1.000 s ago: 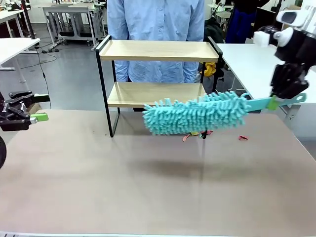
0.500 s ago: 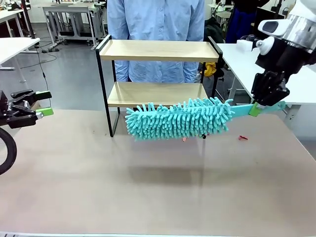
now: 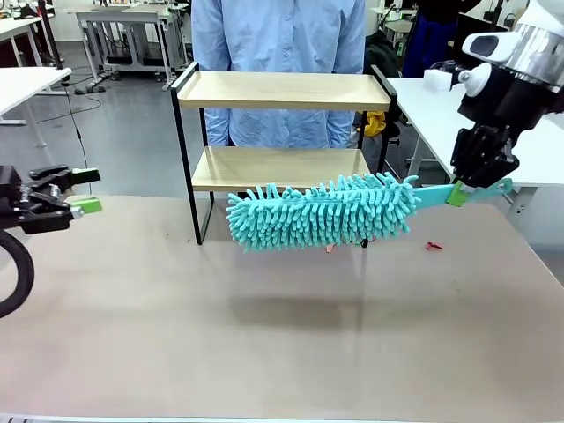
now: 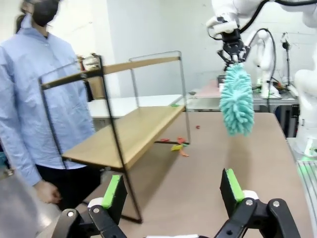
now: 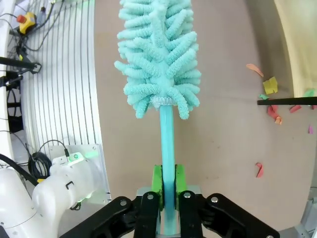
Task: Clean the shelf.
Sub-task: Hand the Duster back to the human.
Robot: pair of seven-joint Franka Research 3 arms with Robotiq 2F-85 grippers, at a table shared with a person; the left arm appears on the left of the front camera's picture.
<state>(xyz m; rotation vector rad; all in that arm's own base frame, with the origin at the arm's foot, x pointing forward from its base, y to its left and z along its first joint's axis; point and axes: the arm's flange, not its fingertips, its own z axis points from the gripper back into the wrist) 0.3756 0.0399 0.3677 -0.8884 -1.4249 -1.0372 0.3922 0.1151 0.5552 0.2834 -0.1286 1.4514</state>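
Right claw pinches the duster handle, holding it level before the shelf centre-frame to sweep; left claw waits spread.

The table carries the shelf at its far edge. Small coloured scraps lie on the table by the shelf's right legs.

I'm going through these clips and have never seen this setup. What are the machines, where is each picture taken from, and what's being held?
Two white robot arms share a table with a person standing opposite. The front picture looks across the table; the other two come from cameras on each arm's wrist. The right pincer is shut on a turquoise fluffy duster, holding it by the handle in the air in front of a small two-tier wooden shelf. The left pincer is open. Coloured scraps lie on the table near the shelf's leg.
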